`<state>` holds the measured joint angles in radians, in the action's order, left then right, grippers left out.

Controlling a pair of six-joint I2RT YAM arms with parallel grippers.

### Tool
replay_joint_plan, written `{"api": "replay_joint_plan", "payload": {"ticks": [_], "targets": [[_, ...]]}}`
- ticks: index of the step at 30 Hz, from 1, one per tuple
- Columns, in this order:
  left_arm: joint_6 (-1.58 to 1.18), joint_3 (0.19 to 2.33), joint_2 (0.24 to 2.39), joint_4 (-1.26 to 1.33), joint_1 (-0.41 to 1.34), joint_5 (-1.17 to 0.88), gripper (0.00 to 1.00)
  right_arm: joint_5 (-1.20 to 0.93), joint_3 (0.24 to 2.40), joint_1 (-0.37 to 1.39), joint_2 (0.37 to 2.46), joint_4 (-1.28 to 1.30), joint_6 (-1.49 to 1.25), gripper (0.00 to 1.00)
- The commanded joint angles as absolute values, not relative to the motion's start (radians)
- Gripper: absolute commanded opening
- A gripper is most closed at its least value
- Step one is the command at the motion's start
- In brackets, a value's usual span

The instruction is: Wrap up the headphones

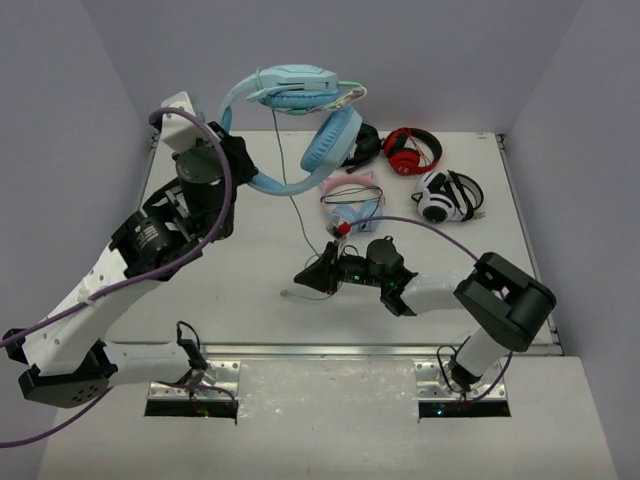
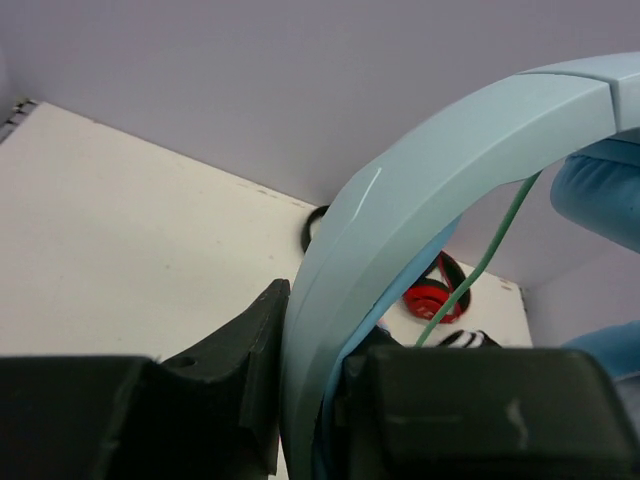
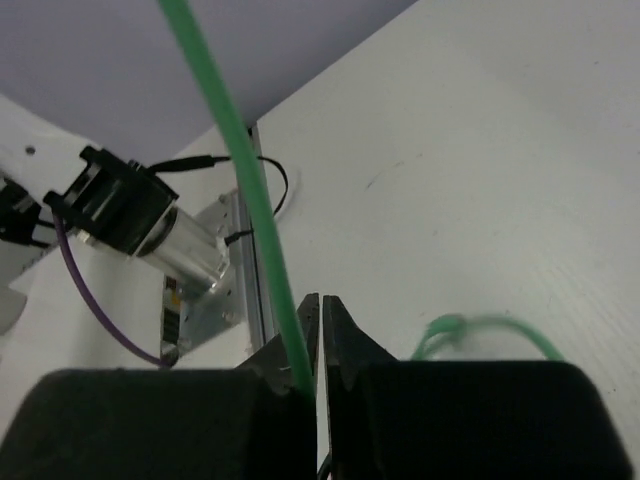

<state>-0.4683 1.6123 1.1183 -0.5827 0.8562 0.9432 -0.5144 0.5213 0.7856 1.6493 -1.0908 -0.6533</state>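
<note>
The left gripper (image 2: 312,400) is clenched on the headband of the light-blue headphones (image 1: 330,140), holding them up above the table's (image 1: 250,300) far-left part. Their green cable (image 3: 238,160) hangs to the table's middle, where the right gripper (image 3: 320,335) pinches it tight.

Open table (image 1: 235,290) on the left; cable (image 1: 297,205) hangs mid-table; red headphones (image 1: 412,152) and white headphones (image 1: 440,197) crowd far right
</note>
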Motion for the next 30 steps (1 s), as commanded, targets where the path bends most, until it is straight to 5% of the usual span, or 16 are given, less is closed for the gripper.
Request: {"api": "replay_joint_plan", "payload": {"ticks": [1,6,12,21,26,30], "targets": [[-0.515,1.654,1.134,-0.473,0.859,1.144,0.01,-0.468,0.470,0.818,1.533,-1.166,-0.578,0.01],[-0.489,1.658,1.204,-0.517,0.771,1.168,0.00,-0.414,0.336,0.870,1.337,-1.126,-0.513,0.01],[-0.479,1.660,1.339,-0.565,0.535,0.879,0.00,-0.269,0.339,0.997,1.080,-0.753,-0.324,0.01],[-0.423,1.468,1.506,-0.497,0.531,1.046,0.00,-0.082,0.670,1.052,0.966,-0.197,-0.056,0.01],[-0.400,1.343,1.470,-0.440,0.546,0.829,0.00,0.164,0.822,1.019,1.018,-0.057,0.169,0.01],[-0.364,1.108,1.358,-0.293,0.697,0.771,0.00,0.152,0.939,0.916,1.057,-0.034,0.215,0.01]]}}
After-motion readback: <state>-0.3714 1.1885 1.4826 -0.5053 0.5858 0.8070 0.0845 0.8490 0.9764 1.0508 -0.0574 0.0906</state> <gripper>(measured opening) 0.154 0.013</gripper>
